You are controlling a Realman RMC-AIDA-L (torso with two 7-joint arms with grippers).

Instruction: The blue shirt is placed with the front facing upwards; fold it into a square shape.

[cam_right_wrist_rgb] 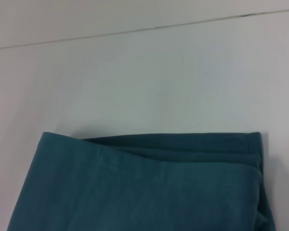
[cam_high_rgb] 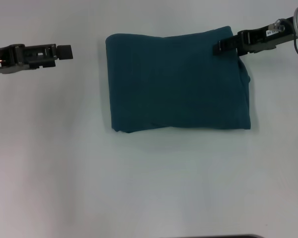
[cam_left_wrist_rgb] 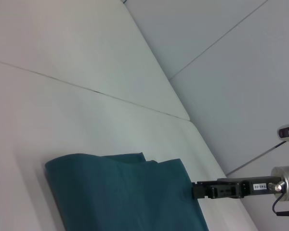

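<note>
The blue shirt (cam_high_rgb: 176, 82) lies flat in the middle of the white table (cam_high_rgb: 139, 188), folded into a rough square with its plain side up. Its stacked edges show in the right wrist view as the blue shirt (cam_right_wrist_rgb: 149, 187). My right gripper (cam_high_rgb: 219, 47) reaches in from the right, its tip over the shirt's far right corner. The left wrist view shows that right gripper (cam_left_wrist_rgb: 195, 191) hovering over the shirt (cam_left_wrist_rgb: 120, 192) at its edge. My left gripper (cam_high_rgb: 64, 51) hangs to the left of the shirt, well apart from it.
A thin seam line (cam_right_wrist_rgb: 135, 30) crosses the table beyond the shirt. A dark edge (cam_high_rgb: 218, 236) shows at the table's near side.
</note>
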